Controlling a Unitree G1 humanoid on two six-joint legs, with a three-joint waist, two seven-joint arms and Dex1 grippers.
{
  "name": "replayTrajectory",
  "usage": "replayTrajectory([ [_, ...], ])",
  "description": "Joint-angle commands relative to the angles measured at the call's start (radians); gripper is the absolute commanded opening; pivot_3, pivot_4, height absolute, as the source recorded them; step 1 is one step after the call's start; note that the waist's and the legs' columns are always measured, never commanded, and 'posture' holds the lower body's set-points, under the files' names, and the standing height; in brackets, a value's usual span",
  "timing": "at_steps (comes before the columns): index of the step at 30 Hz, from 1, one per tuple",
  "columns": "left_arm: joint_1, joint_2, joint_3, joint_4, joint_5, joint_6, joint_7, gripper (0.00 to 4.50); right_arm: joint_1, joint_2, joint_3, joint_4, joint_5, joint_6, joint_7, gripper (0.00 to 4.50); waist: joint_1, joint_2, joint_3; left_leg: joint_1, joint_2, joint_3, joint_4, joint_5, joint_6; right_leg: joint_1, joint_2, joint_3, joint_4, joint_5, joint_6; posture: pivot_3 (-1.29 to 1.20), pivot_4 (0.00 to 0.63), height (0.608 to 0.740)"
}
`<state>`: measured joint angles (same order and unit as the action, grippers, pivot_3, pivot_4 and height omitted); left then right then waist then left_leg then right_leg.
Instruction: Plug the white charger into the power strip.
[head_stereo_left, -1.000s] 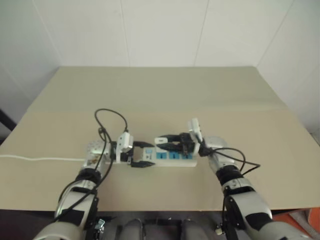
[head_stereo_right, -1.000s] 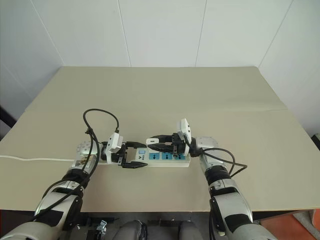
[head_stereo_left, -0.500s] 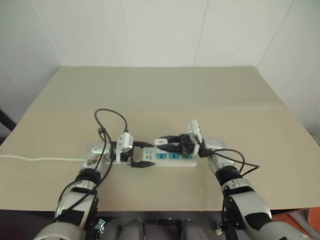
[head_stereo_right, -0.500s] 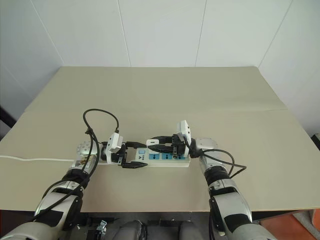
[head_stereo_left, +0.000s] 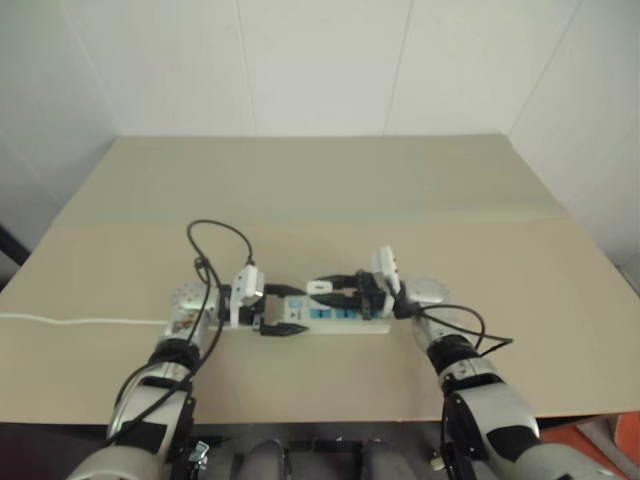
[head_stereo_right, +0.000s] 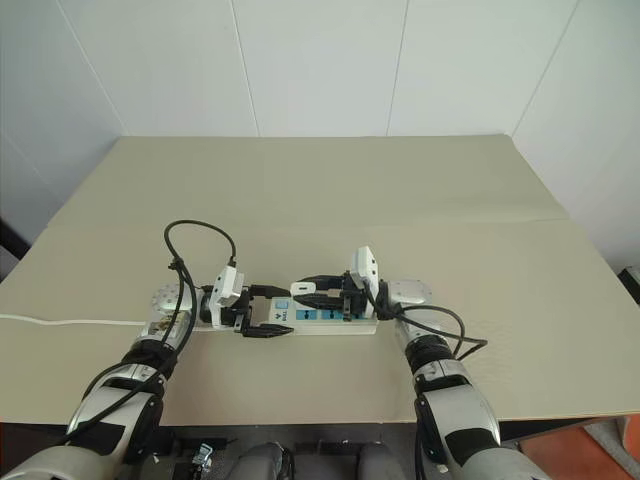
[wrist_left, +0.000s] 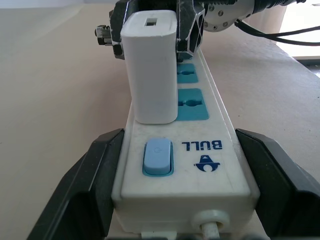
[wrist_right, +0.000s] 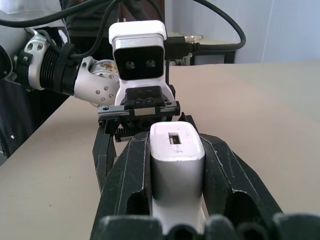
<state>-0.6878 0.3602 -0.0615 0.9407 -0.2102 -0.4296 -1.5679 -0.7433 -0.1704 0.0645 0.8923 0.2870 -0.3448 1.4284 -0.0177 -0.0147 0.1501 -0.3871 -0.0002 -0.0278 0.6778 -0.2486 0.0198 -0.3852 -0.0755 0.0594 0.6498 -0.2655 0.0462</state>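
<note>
On the beige table (head_stereo_right: 420, 200) lies the long white power strip with blue socket faces (wrist_left: 190, 150), its length running from the robot's left to its right. The left gripper (head_stereo_right: 262, 312) points to the right, and its two black fingers (wrist_left: 95, 170) stand spread on either side of the strip's switch end, one along each long edge; whether they press the strip cannot be told. A pale blue switch (wrist_left: 157, 157) and a blue printed logo sit on that end, with the thin white cord (head_stereo_right: 70, 322) leading off to the left across the table. The right gripper (wrist_right: 177, 170) points to the left and is clamped on the small white cube-shaped charger (wrist_left: 150, 65), one black finger on each side of it. The charger stands upright on the strip just past the switch, over the first socket, its base down against the strip's top face. Two blue sockets (wrist_left: 190, 97) show beside it.
</note>
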Motion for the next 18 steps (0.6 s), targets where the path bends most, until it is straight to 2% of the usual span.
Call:
replayTrajectory([
  [1,0.028,-0.007,-0.044,-0.012,0.031,0.017,-0.043,3.26,0.037,-0.024,0.046,0.093,-0.095,0.028,-0.038,1.1,-0.001,0.0,-0.003,0.0,0.0,0.0,0.0,0.0,0.0,0.0,0.0,0.0,0.0,0.0,0.0,0.0,0.15,0.74],
  [6,0.03,-0.006,-0.045,-0.019,0.031,0.024,-0.046,3.26,0.027,-0.035,0.074,0.116,-0.12,0.103,-0.043,1.1,-0.005,0.0,-0.008,0.003,0.0,0.001,-0.002,0.0,0.0,0.001,0.0,0.001,0.0,0.0,0.0,0.0,0.15,0.74],
  [18,0.032,-0.003,-0.051,-0.022,0.035,0.016,-0.046,3.26,0.035,-0.028,0.092,0.11,-0.137,0.145,-0.072,1.1,-0.017,-0.001,-0.015,0.005,0.0,0.001,-0.003,0.0,0.0,0.003,0.0,0.001,0.0,0.0,0.0,0.0,0.15,0.74],
])
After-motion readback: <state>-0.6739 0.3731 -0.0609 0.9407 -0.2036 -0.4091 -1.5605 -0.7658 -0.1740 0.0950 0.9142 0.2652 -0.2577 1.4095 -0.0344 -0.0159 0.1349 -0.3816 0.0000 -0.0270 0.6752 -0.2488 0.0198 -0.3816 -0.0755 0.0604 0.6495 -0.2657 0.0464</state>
